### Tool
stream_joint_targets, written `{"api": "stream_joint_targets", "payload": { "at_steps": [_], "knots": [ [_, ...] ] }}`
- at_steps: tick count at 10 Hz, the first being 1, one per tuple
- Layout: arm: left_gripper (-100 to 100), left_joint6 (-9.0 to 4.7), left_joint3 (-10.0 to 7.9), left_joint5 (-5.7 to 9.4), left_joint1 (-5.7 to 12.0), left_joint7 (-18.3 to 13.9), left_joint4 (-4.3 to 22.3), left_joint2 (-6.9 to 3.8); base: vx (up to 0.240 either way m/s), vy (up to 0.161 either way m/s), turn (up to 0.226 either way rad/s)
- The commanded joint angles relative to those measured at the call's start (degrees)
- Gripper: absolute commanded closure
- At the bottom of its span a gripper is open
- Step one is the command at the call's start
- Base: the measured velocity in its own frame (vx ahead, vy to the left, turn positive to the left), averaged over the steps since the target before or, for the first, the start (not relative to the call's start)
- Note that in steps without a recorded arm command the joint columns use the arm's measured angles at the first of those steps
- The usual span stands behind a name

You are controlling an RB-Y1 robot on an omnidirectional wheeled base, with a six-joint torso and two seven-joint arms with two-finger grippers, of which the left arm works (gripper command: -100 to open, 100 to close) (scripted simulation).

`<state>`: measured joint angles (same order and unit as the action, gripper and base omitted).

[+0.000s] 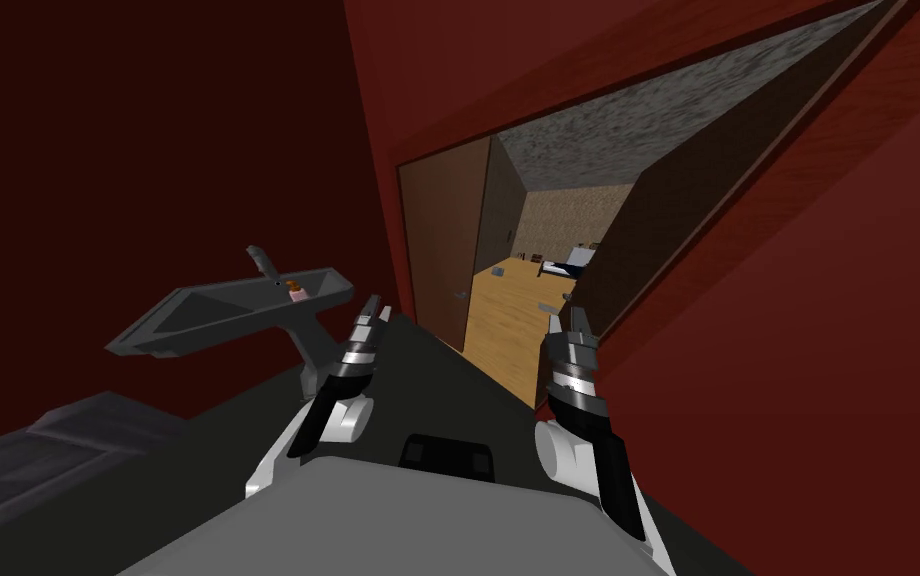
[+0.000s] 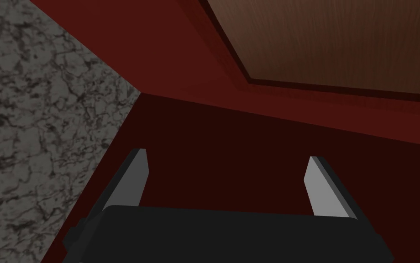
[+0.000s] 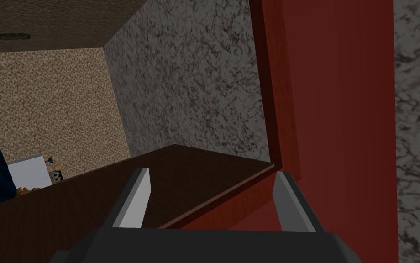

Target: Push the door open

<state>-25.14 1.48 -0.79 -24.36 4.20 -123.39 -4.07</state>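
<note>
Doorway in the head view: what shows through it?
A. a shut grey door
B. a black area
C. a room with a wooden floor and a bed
C: past the open brown door lie a light wooden floor and a bed far back.

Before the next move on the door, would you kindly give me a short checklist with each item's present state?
1. Left gripper open, nothing between its fingers: ok.
2. Right gripper open, nothing held: ok.
3. Right gripper aimed at the dark brown door panel: ok.
4. Contact between the right gripper and that panel: cannot tell.
5. Doorway gap showing the light wooden floor beyond: ok.
6. Clearance between the left gripper and the grey wall basin: cannot tell; they look close in the head view.
</note>
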Motion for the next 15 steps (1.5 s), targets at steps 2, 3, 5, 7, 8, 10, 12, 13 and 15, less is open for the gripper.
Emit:
{"api": "stream_joint_targets", "payload": {
  "at_steps": [2, 3, 5, 7, 8, 10, 12, 13, 15],
  "knots": [
    [-100, -0.84, 0.83, -0.13, 0.66, -0.06, 3.02, -0.07, 0.091, 0.026, -0.054],
    [-100, -1.1, 1.05, -0.12, 0.91, -0.15, 4.08, -0.17, 0.088, 0.03, -0.051],
    [-100, -1.7, 1.53, -0.11, 1.47, -0.35, 6.48, -0.35, 0.108, 0.021, -0.054],
    [-100, -2.32, 2.03, -0.1, 2.05, -0.56, 8.94, -0.53, 0.104, 0.038, -0.058],
    [-100, -2.63, 2.28, -0.09, 2.34, -0.66, 10.19, -0.62, 0.083, 0.04, -0.055],
    [-100, -3.31, 2.83, -0.08, 2.98, -0.89, 12.92, -0.76, 0.091, 0.046, -0.07],
    [-100, -4.0, 3.38, -0.06, 3.62, -1.12, 15.64, -0.9, 0.086, 0.028, -0.063],
    [-100, -4.35, 3.67, -0.05, 3.95, -1.25, 17.06, -0.95, 0.093, 0.055, -0.08],
    [-100, -5.08, 4.26, -0.04, 4.63, -1.49, 19.95, -1.04, 0.097, 0.042, -0.07]
  ]
}}
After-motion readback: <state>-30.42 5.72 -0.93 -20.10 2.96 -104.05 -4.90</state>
